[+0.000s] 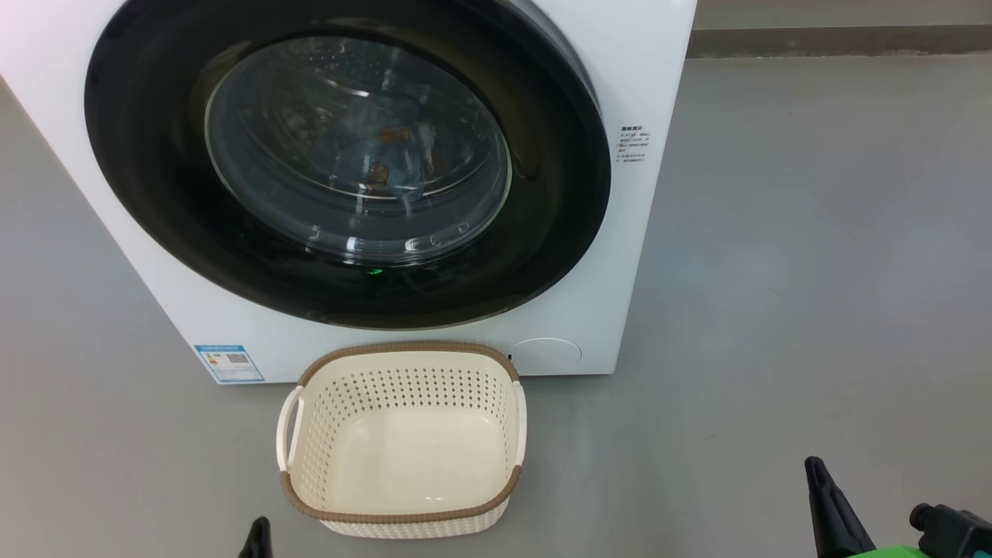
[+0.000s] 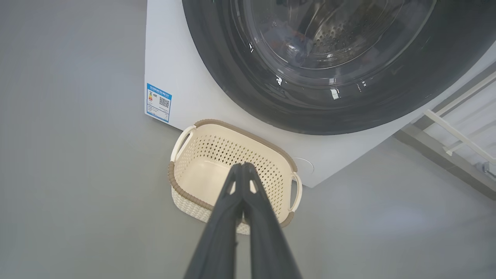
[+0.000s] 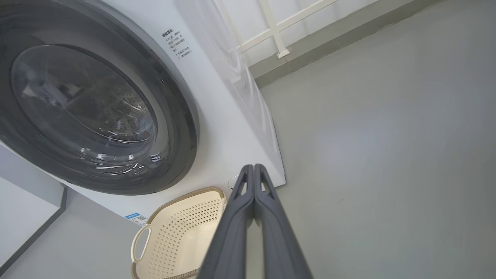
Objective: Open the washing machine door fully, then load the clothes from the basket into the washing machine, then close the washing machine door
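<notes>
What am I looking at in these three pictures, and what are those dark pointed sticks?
A two-armed robot faces a washing machine. One picture comes from its head, two from cameras on its wrists. The dark sticks are its grippers: the left gripper and right gripper, both pressed shut and holding nothing. The washing machine door looks closed, and blue clothes show faintly through its glass. On the grey floor in front stands the basket, empty.
</notes>
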Available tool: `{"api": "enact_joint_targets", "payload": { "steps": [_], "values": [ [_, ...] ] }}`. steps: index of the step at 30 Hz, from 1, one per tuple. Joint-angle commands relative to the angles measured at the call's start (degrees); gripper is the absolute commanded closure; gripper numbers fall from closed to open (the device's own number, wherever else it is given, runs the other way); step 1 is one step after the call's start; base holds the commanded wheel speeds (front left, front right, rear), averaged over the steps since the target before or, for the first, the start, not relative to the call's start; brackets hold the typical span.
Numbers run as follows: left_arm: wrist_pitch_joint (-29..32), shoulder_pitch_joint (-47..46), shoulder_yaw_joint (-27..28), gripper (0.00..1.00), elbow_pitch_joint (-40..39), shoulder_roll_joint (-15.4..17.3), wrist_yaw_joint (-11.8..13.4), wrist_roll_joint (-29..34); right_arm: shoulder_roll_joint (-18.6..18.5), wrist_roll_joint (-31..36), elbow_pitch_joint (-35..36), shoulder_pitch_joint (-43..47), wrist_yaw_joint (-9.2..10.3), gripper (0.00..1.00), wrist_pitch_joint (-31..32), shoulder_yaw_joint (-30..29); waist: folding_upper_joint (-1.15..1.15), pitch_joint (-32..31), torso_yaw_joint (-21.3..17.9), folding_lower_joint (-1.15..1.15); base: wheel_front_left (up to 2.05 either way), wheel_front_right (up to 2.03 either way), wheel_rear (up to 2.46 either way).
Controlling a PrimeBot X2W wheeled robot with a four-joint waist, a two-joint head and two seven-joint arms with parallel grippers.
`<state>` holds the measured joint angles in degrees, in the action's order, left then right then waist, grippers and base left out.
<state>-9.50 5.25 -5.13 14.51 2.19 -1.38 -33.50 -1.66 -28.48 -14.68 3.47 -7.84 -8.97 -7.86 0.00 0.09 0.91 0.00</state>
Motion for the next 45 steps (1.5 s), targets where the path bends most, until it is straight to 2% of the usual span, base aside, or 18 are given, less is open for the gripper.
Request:
{"api": "enact_joint_targets", "payload": {
  "steps": [1,45],
  "values": [
    [0.3,-2.7,1.0,1.00,-1.1,0.7,-0.6,-1.7,-0.4,-1.9,1.2,-2.5,0.10,1.00,0.3,0.4,0.00,0.0,0.0,0.00,0.00,0.00,0.00],
    [7.5,-6.9,5.6,1.00,-0.8,1.1,-3.3,-30.1,-0.8,-32.2,0.9,-6.0,0.22,1.00,7.8,0.9,0.00,0.0,-0.5,0.00,0.00,0.00,0.00]
  ]
}}
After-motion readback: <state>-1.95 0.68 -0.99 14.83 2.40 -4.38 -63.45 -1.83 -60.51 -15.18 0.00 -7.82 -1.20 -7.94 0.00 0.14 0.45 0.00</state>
